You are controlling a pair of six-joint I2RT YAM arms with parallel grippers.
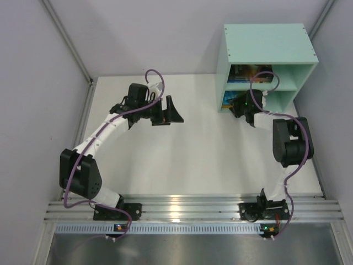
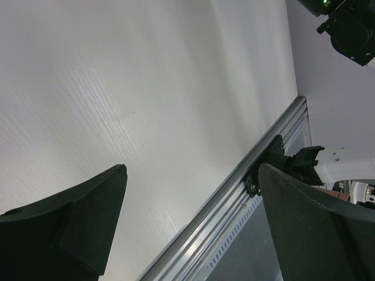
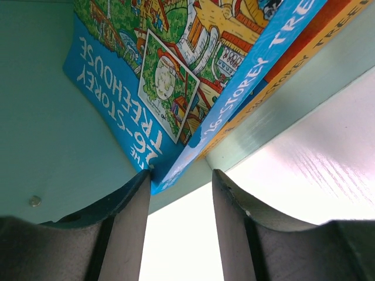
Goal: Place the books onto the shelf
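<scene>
The right gripper's fingers stand partly apart with only bare table showing between them. One tip touches the corner of a blue Treehouse book, but we see no grip on it. That book lies on an orange-spined one inside the mint-green shelf, at whose lower compartment the right gripper sits. More books fill the upper compartment. We judge this the placing step, the blue book set down. Next comes another closing of the right gripper at the shelf. The left gripper hangs wide open and empty over the table, where we see no book waiting.
</scene>
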